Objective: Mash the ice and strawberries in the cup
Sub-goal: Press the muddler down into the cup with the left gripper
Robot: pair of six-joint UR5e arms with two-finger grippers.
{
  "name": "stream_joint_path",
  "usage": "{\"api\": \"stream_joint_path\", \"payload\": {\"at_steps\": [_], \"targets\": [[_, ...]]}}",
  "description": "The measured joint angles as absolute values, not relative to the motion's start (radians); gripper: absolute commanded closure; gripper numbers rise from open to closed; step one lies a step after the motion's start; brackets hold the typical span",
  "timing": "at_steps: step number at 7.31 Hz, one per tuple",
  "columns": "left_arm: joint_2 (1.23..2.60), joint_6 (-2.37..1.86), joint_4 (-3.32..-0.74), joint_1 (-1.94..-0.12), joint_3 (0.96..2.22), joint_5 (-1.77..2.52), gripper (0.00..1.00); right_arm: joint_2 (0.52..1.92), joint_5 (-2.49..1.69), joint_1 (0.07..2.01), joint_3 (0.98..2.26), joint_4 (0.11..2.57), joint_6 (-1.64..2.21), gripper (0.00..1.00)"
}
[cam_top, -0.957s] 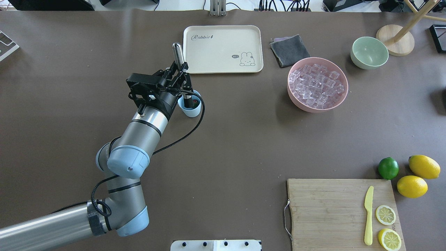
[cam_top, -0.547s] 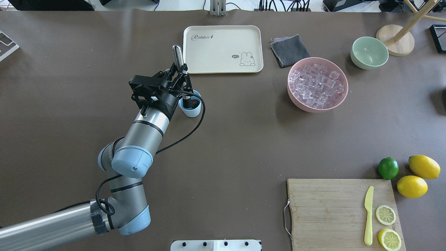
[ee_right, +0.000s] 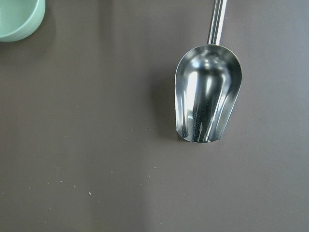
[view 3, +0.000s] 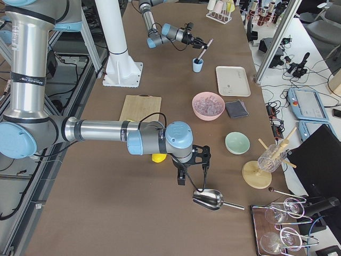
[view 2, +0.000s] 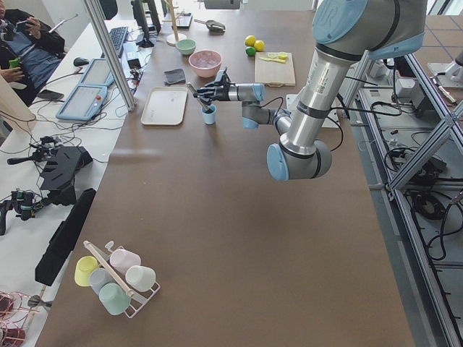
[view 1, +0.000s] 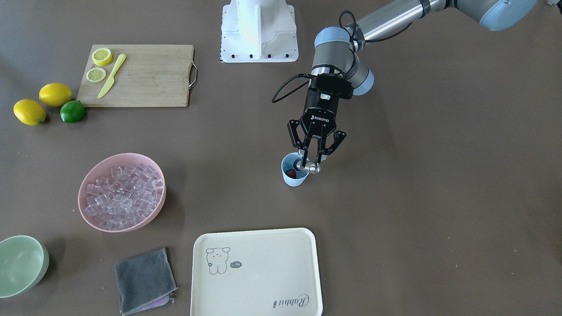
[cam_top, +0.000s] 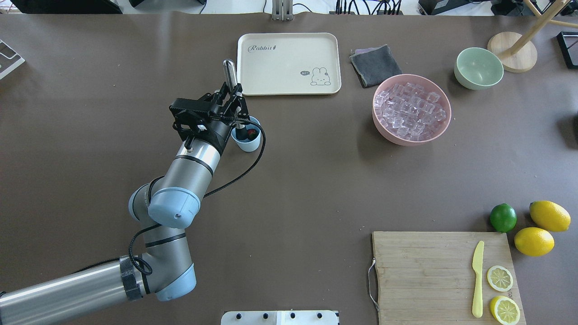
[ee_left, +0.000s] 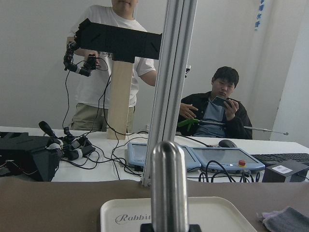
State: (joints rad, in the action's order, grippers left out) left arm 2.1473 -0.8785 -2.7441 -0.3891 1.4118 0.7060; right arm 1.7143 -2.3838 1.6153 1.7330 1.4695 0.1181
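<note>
The light blue cup [view 1: 293, 181], upright near a corner of the cream tray [view 1: 272, 267], holds a red strawberry [view 1: 290, 174], while the left gripper [view 1: 314, 157], extended level above its rim, is clamped on a steel muddler [cam_top: 230, 71] whose lower end sits inside the cup.

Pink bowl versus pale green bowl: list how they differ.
The pink bowl is full of ice; the pale green bowl is empty. The pink bowl is clearly wider than the pale green bowl. The pink bowl sits next to the grey cloth, the pale green bowl next to the wooden stand. Both are round, upright and on the robot's right side.
</note>
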Motion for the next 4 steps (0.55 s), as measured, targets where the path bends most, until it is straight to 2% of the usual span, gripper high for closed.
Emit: {"api": "stream_joint_path", "payload": {"at_steps": [2, 4], "targets": [[2.147, -0.877, -2.786, -0.389, 1.387, 0.712, 0.86, 1.714, -2.382, 1.615, 1.73, 1.468, 0.118, 0.0], [2.148, -0.847, -2.788, -0.407, 1.464, 0.745, 0.86, 1.716, -2.383, 1.615, 1.729, 1.468, 0.118, 0.0]]}}
